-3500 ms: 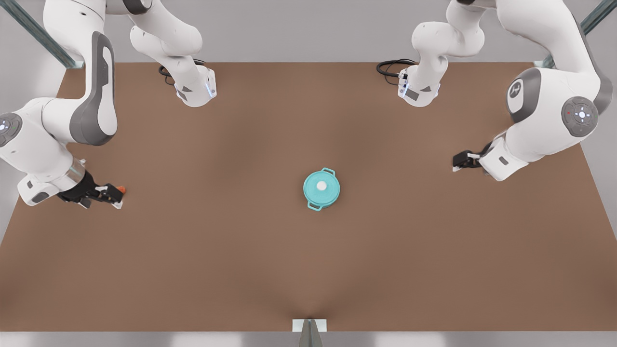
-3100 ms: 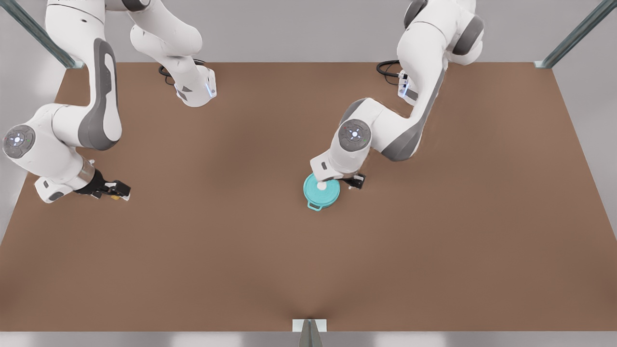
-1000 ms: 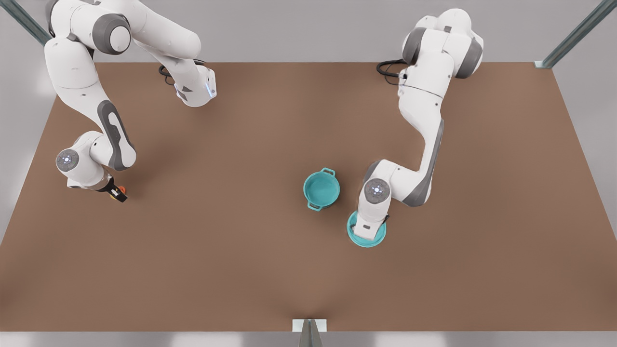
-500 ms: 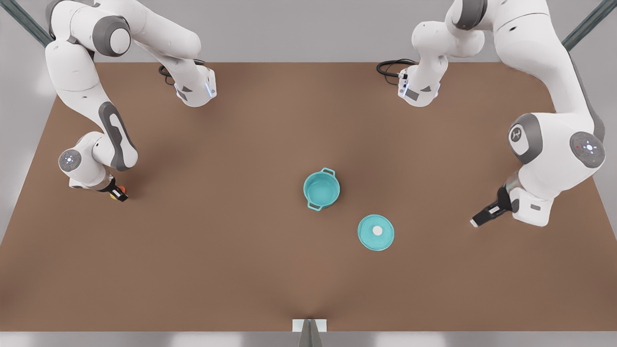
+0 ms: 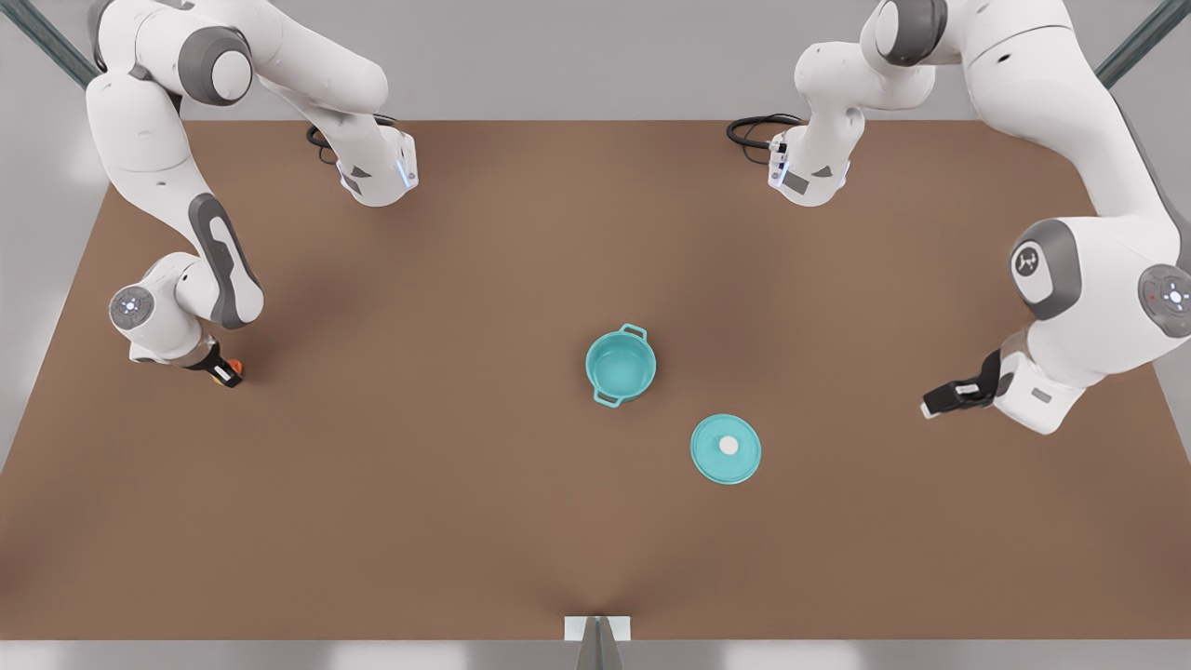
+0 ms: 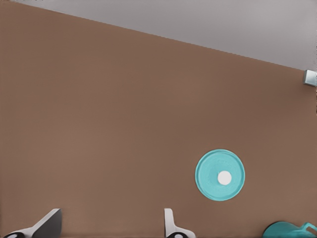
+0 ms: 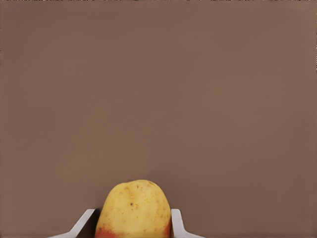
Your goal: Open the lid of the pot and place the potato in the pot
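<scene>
At table centre we list one small round teal pot (image 5: 621, 364), uncovered, two loop handles, teal inside. Just beside the pot, toward the front view's right: flat round teal pot lid (image 5: 726, 448) with white knob, lying on the brown table (image 5: 465, 484). Well apart from the pot, toward the front view's left: tiny rounded yellow potato (image 7: 133, 210) with reddish tinge, grasped between our right gripper (image 5: 223, 373) fingers. Well apart from the pot, beyond the lid: our left gripper (image 5: 944, 400), fingers spread, empty, waiting. We judge the potato light, firm, smooth-skinned, liable to roll; best held across its middle
</scene>
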You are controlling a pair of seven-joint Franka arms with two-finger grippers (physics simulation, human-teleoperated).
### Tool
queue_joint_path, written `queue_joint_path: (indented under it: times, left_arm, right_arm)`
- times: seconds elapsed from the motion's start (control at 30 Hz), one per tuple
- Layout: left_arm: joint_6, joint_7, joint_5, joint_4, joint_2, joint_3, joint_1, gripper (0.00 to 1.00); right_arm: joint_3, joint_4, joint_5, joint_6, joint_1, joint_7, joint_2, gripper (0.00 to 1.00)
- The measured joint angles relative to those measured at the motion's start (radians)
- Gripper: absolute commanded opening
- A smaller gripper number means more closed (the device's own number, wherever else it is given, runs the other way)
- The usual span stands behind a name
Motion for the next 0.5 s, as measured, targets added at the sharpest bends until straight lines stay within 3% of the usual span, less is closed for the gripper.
queue_joint_path:
  times: [0.5]
  left_arm:
    - [-0.032, 0.131, 0.001, 0.0, 0.002, -0.002, -0.002, 1.0]
  right_arm:
    - [0.001, 0.0, 0.001, -0.025, 0.0, 0.002, -0.039, 0.6]
